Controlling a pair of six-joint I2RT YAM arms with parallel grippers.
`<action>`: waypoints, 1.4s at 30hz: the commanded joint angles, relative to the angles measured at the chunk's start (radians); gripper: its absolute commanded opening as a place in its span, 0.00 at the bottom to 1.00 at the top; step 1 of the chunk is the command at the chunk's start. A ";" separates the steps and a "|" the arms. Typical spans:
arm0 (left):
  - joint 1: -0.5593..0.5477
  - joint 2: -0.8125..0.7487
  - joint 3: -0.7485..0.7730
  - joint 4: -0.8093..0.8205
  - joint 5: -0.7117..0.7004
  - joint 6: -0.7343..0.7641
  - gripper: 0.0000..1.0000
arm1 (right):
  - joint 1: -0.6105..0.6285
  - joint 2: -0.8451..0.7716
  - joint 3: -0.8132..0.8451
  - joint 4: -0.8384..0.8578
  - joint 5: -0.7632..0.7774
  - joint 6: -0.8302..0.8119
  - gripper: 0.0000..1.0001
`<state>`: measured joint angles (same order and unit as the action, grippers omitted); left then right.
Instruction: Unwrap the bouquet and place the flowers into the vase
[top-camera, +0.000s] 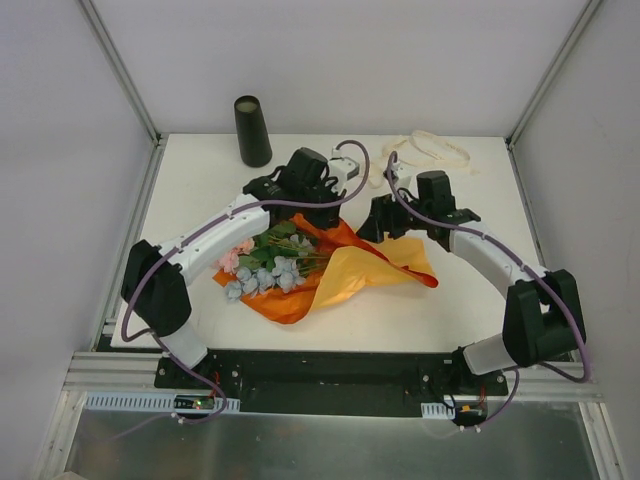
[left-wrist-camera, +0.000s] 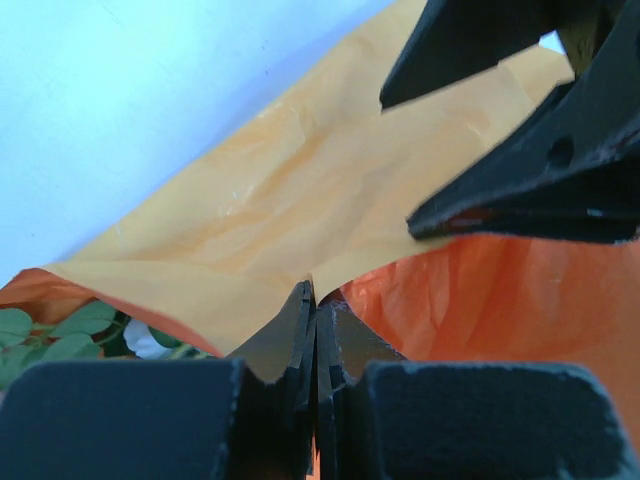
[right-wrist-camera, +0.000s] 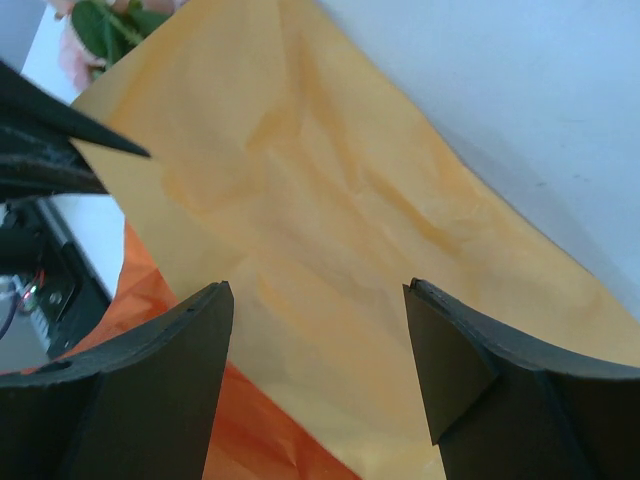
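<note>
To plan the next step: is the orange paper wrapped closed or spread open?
Spread open: the paper lies unrolled, flowers exposed on it.

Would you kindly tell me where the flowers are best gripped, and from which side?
Probably the stems, just right of the leaves, coming straight down: the flowers lie flat on the opened orange paper, heads leftward, and the bunch is narrowest there.

A: Hardware count?
B: Two arms (top-camera: 215, 240). Two grippers: left gripper (left-wrist-camera: 314, 295), right gripper (right-wrist-camera: 318, 290).
A: Objects?
B: One vase (top-camera: 253, 130), beyond the left gripper. One orange paper (top-camera: 360, 275) sheet, under both grippers. One bunch of flowers (top-camera: 262, 265), just on the near side of the left gripper; blooms too small to count. One ribbon (top-camera: 435, 150), beyond the right gripper.
</note>
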<state>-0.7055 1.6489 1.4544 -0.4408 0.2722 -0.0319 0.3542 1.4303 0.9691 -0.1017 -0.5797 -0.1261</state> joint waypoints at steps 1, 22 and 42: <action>0.003 0.023 0.063 0.059 -0.066 0.053 0.00 | -0.026 0.051 0.066 0.034 -0.261 -0.075 0.76; 0.144 0.414 0.472 0.114 -0.079 0.064 0.00 | -0.100 0.235 0.203 0.063 -0.099 -0.078 0.76; 0.135 0.212 0.290 0.048 0.080 -0.239 0.35 | -0.156 0.634 0.552 0.158 0.383 0.348 0.00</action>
<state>-0.4843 2.0144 1.8778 -0.3912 0.2359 -0.1486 0.2249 2.0396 1.4517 0.0204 -0.2687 0.1265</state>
